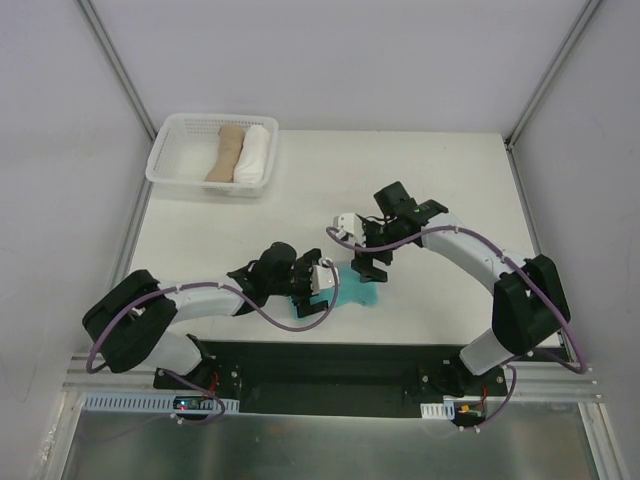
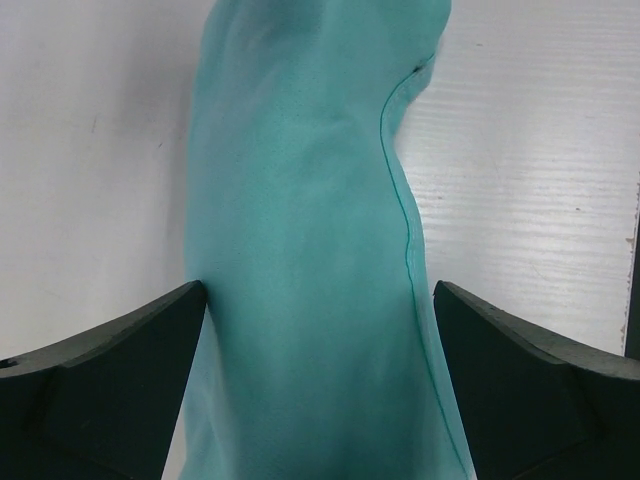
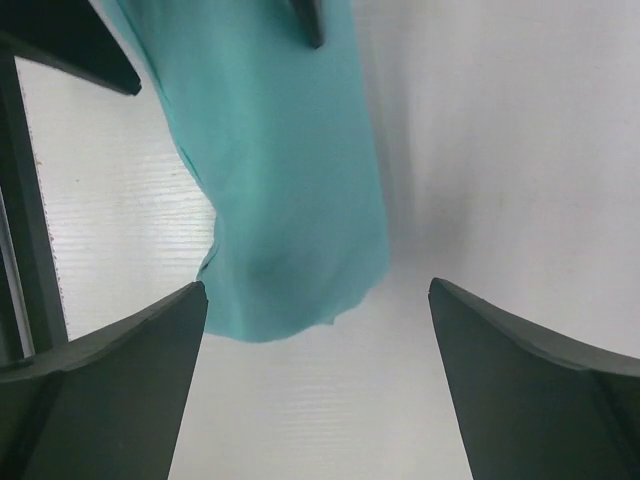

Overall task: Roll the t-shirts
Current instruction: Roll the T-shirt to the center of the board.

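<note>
The teal-green t-shirt lies bunched into a narrow strip on the white table near its front edge. My left gripper is open and straddles the strip. In the left wrist view the cloth fills the gap between the two black fingers and touches the left one. My right gripper is open and empty, just above the strip's far end. In the right wrist view the cloth end lies on the table ahead of the fingers. The neck tag is not visible.
A white basket stands at the table's back left corner and holds a tan cloth roll and a white cloth roll. White walls and metal frame posts surround the table. The black front rail shows in the right wrist view.
</note>
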